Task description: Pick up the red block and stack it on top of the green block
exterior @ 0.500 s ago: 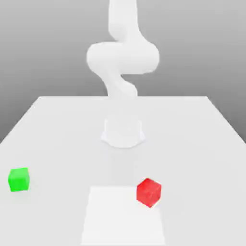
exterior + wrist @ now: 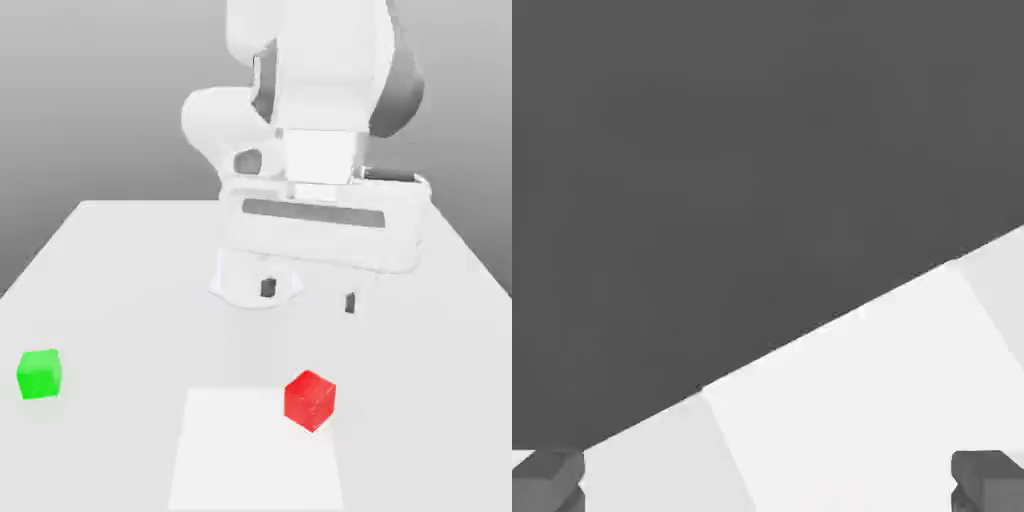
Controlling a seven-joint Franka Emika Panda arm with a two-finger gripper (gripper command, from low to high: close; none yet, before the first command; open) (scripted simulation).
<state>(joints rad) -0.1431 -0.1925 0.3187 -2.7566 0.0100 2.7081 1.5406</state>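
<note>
The red block (image 2: 310,400) rests on the white table near the front, slightly toward the exterior view's right, turned at an angle. The green block (image 2: 40,374) sits at the exterior view's far left, well apart from the red one. My gripper (image 2: 308,296) hangs above the table behind the red block, its two dark fingertips (image 2: 267,288) spread wide with nothing between them. In the hand view my gripper (image 2: 768,480) has both fingertips (image 2: 552,478) at the picture's corners, over the table's edge and dark floor.
The white table (image 2: 120,270) stretches around both blocks. A paler square patch (image 2: 240,460) lies at the front, touching the red block's spot. The arm's round base (image 2: 256,275) stands at the table's middle back.
The hand and wrist have swung down into sight above the table behind the red block. Neither block has moved.
</note>
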